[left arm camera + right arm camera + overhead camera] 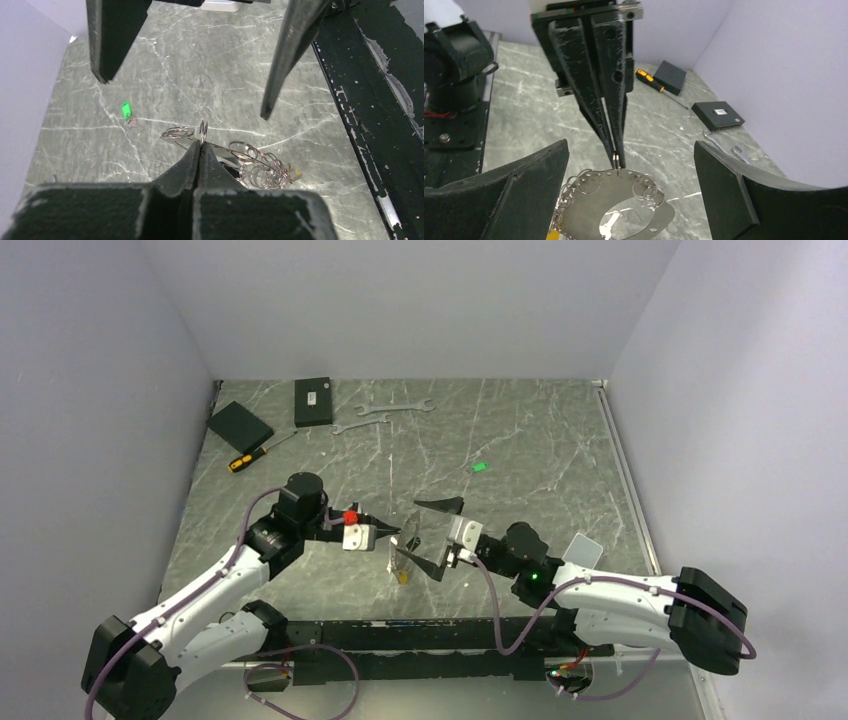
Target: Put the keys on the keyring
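The keyring (405, 558) is a flat metal plate (589, 210) with a middle hole and several split rings along its edge. It hangs well above the table. My left gripper (202, 142) is shut on one small split ring (203, 131) at the plate's top edge. My right gripper (630, 145) is open wide, its fingers (524, 185) on either side of the plate and apart from it. The keys (134, 123), with their green tag (126, 110), lie on the table beyond it. In the top view the tag (480, 467) lies to the right of centre.
Two silver wrenches (395, 408) lie at the back. A black box (313, 401), a black pad (239, 424) and a yellow-handled screwdriver (250, 457) lie at the back left. A yellow tag (402, 578) hangs from the plate. Walls enclose the table on three sides.
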